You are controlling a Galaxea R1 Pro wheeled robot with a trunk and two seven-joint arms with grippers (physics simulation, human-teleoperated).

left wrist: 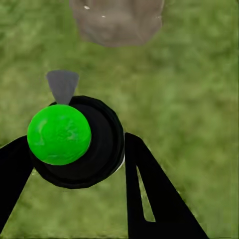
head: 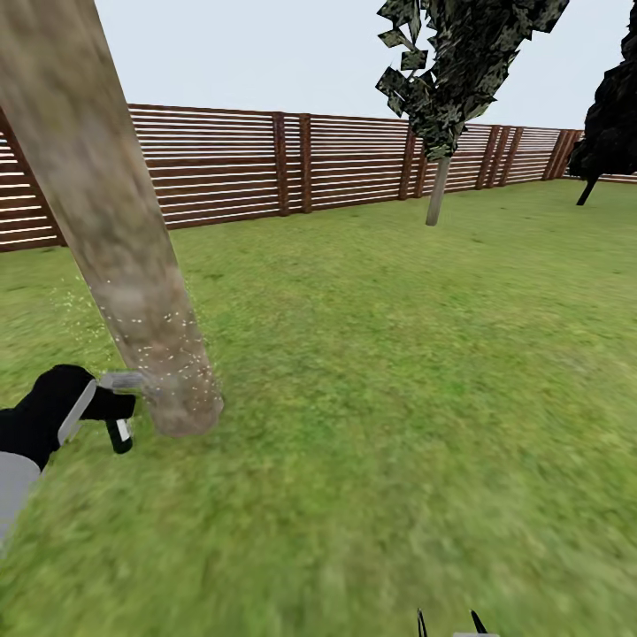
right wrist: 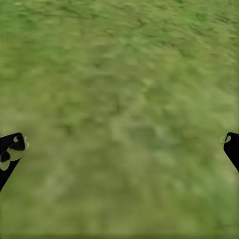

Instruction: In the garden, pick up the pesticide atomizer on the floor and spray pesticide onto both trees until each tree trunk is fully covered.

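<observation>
Left gripper (head: 93, 409) clamped on pesticide atomizer (head: 124, 402), low beside base of tree trunk (head: 106, 221), grey nozzle aimed at bark, just short of touching. In left wrist view: black fingers (left wrist: 149, 194) either side of atomizer (left wrist: 74, 142), green cap on top, trunk base (left wrist: 117, 20) ahead. Pesticide (head: 164, 345) specks dotted over lower trunk and grass beside it. Right of trunk: lawn (head: 398, 354), slatted fence (head: 292, 164), thin dark-leaved tree (head: 438, 186). Right gripper (right wrist: 119, 147) spread wide over grass, holding nothing.

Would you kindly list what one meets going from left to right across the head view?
Left gripper holding the atomizer → thick trunk with spray specks → thin-stemmed tree → dark tree.
</observation>
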